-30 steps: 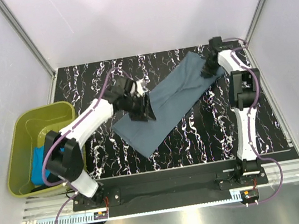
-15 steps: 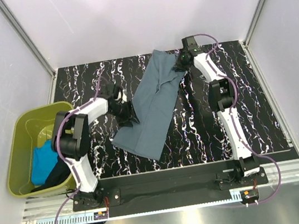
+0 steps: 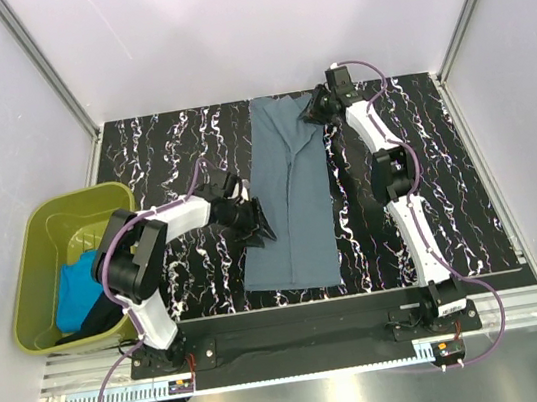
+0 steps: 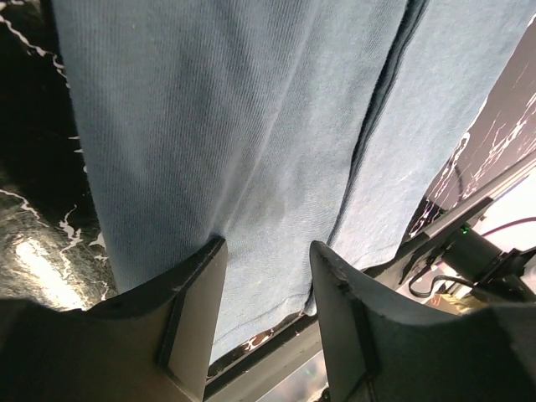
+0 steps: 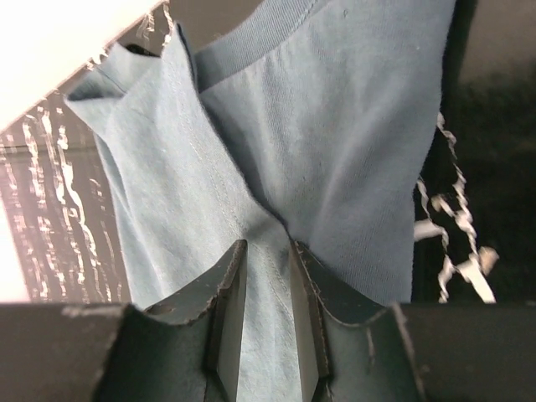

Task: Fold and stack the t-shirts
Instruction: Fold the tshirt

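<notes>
Black marbled table (image 3: 159,146) under flattened grey-blue t-shirt (image 3: 295,207)

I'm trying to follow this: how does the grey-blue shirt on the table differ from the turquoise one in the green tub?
The grey-blue shirt is dull slate; the turquoise shirt is bright. The grey-blue shirt lies flat in a long strip on the table; the turquoise shirt sits bunched in the tub. The right tool is opening over the grey-blue shirt's collar end; none touches the turquoise shirt. Both are plain cloth.
</notes>
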`<act>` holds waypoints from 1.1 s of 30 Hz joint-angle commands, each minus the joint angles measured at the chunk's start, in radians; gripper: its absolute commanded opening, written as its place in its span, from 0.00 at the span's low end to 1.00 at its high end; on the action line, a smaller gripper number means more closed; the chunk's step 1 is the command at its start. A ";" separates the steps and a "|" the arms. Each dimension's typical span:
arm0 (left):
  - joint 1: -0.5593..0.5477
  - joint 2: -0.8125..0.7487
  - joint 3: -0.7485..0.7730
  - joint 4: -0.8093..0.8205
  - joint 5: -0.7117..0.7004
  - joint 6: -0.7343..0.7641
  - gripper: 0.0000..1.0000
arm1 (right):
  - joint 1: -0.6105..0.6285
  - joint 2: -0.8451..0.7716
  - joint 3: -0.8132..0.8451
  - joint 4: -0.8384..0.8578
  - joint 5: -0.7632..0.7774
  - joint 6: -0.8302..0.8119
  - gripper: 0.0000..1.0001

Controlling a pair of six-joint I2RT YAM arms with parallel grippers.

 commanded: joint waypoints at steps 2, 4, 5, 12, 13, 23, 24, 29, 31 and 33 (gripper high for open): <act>-0.012 0.022 0.025 -0.007 -0.020 -0.018 0.51 | -0.021 0.068 0.045 0.049 0.004 0.008 0.35; -0.012 -0.007 0.041 -0.013 -0.014 -0.012 0.51 | -0.022 0.058 0.043 0.066 -0.016 0.004 0.36; -0.013 -0.022 0.056 -0.025 -0.012 -0.004 0.51 | -0.022 0.052 0.043 0.068 -0.033 -0.002 0.39; -0.009 -0.224 0.102 -0.169 0.029 0.120 0.53 | -0.024 -0.120 -0.012 -0.052 -0.086 -0.099 0.57; -0.007 -0.272 0.102 -0.186 0.029 0.157 0.53 | -0.024 -0.169 -0.009 -0.122 -0.088 -0.104 0.58; 0.112 -0.318 -0.057 -0.260 0.124 0.229 0.56 | -0.025 -0.628 -0.511 -0.408 -0.091 -0.187 0.80; 0.114 -0.297 -0.062 -0.264 0.126 0.231 0.55 | -0.025 -0.721 -0.592 -0.397 -0.114 -0.197 0.81; 0.117 -0.261 -0.114 -0.272 0.120 0.226 0.56 | 0.005 -1.051 -1.302 -0.199 -0.315 -0.176 0.85; 0.117 -0.238 -0.145 -0.274 0.121 0.221 0.56 | 0.027 -1.189 -1.468 -0.146 -0.341 -0.168 0.86; 0.115 -0.232 -0.160 -0.272 0.109 0.218 0.56 | 0.060 -1.322 -1.671 -0.097 -0.369 -0.142 0.86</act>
